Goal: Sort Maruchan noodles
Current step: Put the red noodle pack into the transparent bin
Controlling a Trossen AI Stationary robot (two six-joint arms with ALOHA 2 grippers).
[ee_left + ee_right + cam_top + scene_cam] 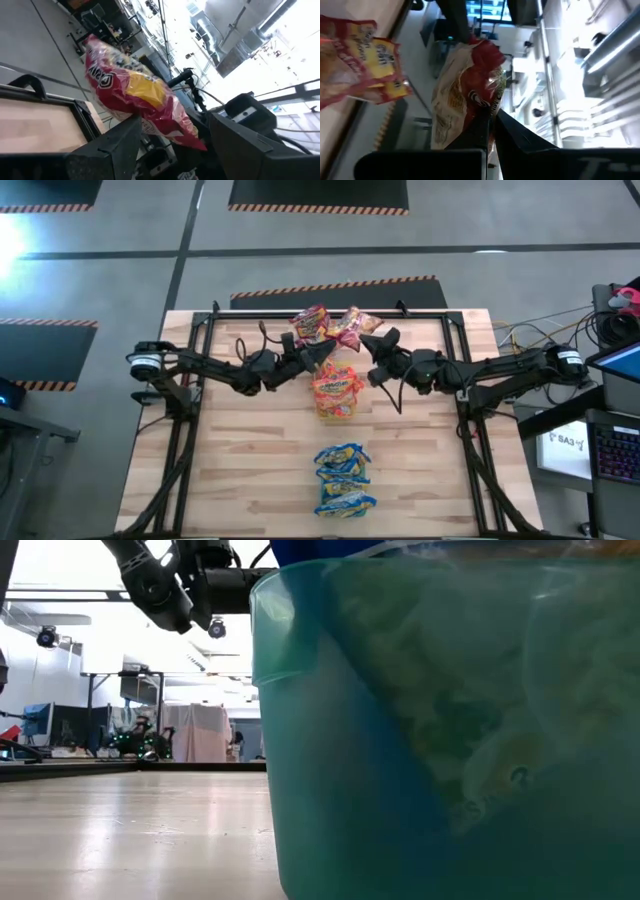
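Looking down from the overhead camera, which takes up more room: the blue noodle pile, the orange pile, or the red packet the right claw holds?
1. Blue pile, largest.
2. Orange pile.
3. Red packet in the right gripper, smallest, though lifted nearer the camera, so slightly flattered.

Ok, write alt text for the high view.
Seen from above, two dark arms meet at the wooden table's far edge, the left end effector part open and the right end effector holding a red noodle packet; orange packets and blue packets lie stacked nearer.

Bright window glare washes out both wrist views; the low view's near blue packet [450,730] is blurred.
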